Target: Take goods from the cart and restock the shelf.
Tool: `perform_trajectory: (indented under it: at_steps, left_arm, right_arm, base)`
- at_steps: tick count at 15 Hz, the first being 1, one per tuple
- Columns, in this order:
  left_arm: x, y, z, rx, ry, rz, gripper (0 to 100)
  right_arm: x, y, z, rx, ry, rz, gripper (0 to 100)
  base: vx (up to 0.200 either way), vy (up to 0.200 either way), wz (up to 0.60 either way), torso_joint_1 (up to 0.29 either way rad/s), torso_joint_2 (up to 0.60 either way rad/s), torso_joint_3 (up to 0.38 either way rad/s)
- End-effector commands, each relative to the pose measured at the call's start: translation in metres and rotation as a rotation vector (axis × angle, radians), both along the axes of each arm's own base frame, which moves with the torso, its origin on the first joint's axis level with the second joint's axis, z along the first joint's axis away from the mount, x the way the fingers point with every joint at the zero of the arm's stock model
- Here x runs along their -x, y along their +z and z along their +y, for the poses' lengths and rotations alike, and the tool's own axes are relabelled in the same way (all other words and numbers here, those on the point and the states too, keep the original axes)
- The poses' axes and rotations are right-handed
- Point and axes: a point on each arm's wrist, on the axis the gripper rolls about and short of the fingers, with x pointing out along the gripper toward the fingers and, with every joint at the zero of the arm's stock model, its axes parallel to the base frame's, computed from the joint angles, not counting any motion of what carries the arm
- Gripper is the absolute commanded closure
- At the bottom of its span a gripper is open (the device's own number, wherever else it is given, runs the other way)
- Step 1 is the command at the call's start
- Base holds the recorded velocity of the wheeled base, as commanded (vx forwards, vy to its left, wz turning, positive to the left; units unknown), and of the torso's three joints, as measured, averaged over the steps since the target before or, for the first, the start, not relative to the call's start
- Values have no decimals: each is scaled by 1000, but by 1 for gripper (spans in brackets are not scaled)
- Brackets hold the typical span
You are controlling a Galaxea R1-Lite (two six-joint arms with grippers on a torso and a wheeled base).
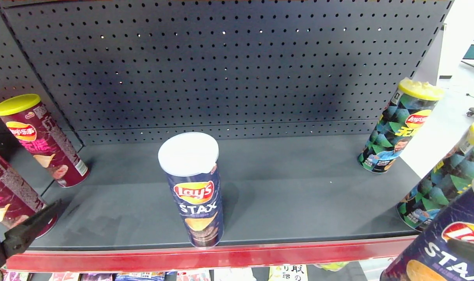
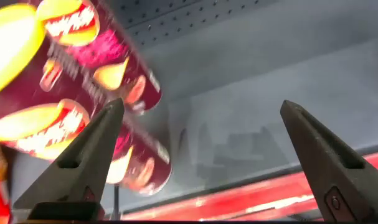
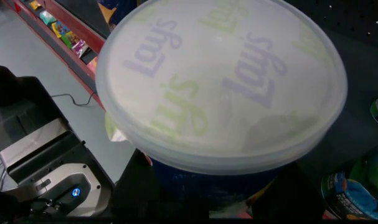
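held can (image 3: pixel 220 87), twin (image 1: pixel 194 191) ctr, maroon cans (image 1: pixel 41 140) L

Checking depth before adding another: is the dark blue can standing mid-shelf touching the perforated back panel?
Apart. The head view shows bare grey shelf floor between the dark blue can and the perforated back panel.
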Motion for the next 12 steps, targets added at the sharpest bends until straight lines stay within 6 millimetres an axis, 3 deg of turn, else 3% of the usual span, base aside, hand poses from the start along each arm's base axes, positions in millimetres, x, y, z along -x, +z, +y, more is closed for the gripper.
perform_trajectory:
  at_steps: [1,5,7,8,9,10,11,12]
  left_arm:
    - [-25,-5,-2,-2,-11,33,0]
    - [-69,-6,-8,-13,50,-32,0]
    - [-75,-6,-24,78,51,-58,0]
    - [-66,-4,-44,175,-54,-53,0]
    - [-54,-3,-50,183,-104,-43,0]
    - [-54,-3,-50,183,-104,-43,0]
    - [-12,-4,-42,157,-182,15,0]
    - [10,-6,-32,140,-192,35,0]
  right_arm:
    - [-2,-1,1,4,1,8,100]
    - [-3,-1,2,7,1,13,100]
    - [-4,-1,2,10,1,16,100]
    - [-5,-1,2,11,1,18,100]
    - [-5,-1,3,12,1,19,100]
    - [-5,-1,3,12,1,19,100]
    - [-7,1,4,9,1,17,100]
    - [-7,2,3,8,-1,16,100]
  base:
    - [0,0,0,0,0,0]
    - [0,0,0,0,0,0]
    - [0,0,0,0,0,0]
    - [0,0,0,0,0,0]
    - [0,0,0,0,0,0]
    - [0,0,0,0,0,0]
    - [0,0,0,0,0,0]
    - [0,0,0,0,0,0]
